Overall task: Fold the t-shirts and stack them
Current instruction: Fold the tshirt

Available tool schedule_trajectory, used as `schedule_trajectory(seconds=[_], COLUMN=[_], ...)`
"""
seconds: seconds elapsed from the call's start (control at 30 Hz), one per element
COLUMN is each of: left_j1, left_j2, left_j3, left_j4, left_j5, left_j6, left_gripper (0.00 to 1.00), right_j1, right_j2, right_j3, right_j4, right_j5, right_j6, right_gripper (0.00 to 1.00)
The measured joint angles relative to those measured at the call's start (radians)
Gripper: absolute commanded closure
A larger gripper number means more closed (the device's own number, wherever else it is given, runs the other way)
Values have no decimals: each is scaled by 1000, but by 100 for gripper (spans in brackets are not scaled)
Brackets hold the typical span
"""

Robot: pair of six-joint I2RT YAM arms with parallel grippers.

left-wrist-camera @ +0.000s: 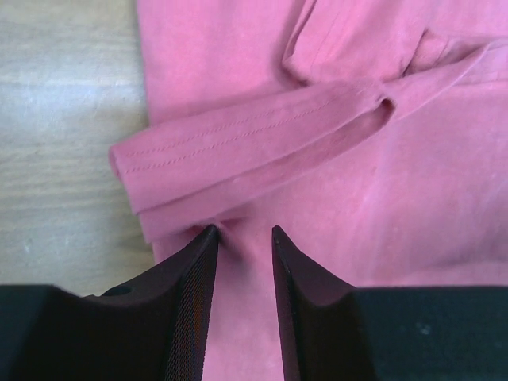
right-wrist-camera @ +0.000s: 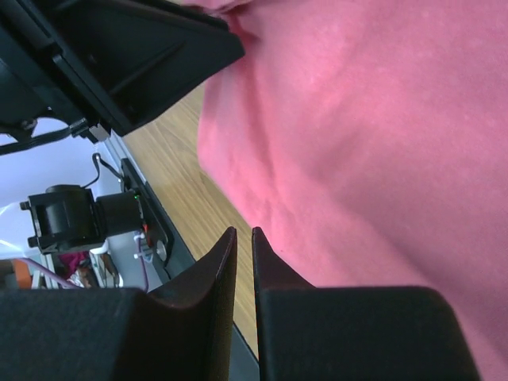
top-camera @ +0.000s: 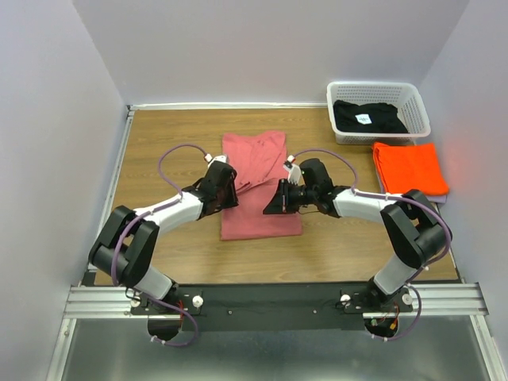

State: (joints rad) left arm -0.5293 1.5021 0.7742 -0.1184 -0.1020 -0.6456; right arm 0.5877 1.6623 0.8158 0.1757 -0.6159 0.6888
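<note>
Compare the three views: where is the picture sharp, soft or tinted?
Top external: sharp, even light; the orange t-shirt tints the right wall reddish. Left wrist: pink t-shirt stitching crisp. Right wrist: cloth close and soft, background washed out.

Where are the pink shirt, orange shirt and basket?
pink shirt [top-camera: 258,218], top view, lower body panel.
orange shirt [top-camera: 409,167], top view, folded top face.
basket [top-camera: 418,109], top view, right wall.

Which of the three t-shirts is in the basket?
The black t-shirt; the orange t-shirt lies beside the basket, the pink t-shirt spread on the table.
</note>
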Motion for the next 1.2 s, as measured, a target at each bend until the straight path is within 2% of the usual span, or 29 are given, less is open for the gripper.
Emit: schedule_trajectory(seconds=[0.13,0.5,0.67,0.77,0.9,1.0,1.2], left_j1=[15,96,100,100,100,95,71], left_j2=[37,299,278,166,-133,-285,-363], left_j3=[58,359,402,320,88,-35,-238], left_j4=[1,-10,-13,4,18,42,86], left_j5=[-4,-22,-17,4,46,99,211], left_j6=[26,113,124,117,94,74,21], left_gripper=[59,59,59,57,55,56,66], right_j1=[0,0,0,0,-7,-22,-92], right_j2=[-1,-37,-71,-93,-99,-99,-99], right_j3=[-4,-82,-96,-111,-132,-157,-225], right_j4=[19,27,32,34,41,41,95], right_j5=[0,2,2,3,3,2,-17], right_j6=[9,19,30,33,37,37,47], right_gripper=[81,81,81,81,81,82,85])
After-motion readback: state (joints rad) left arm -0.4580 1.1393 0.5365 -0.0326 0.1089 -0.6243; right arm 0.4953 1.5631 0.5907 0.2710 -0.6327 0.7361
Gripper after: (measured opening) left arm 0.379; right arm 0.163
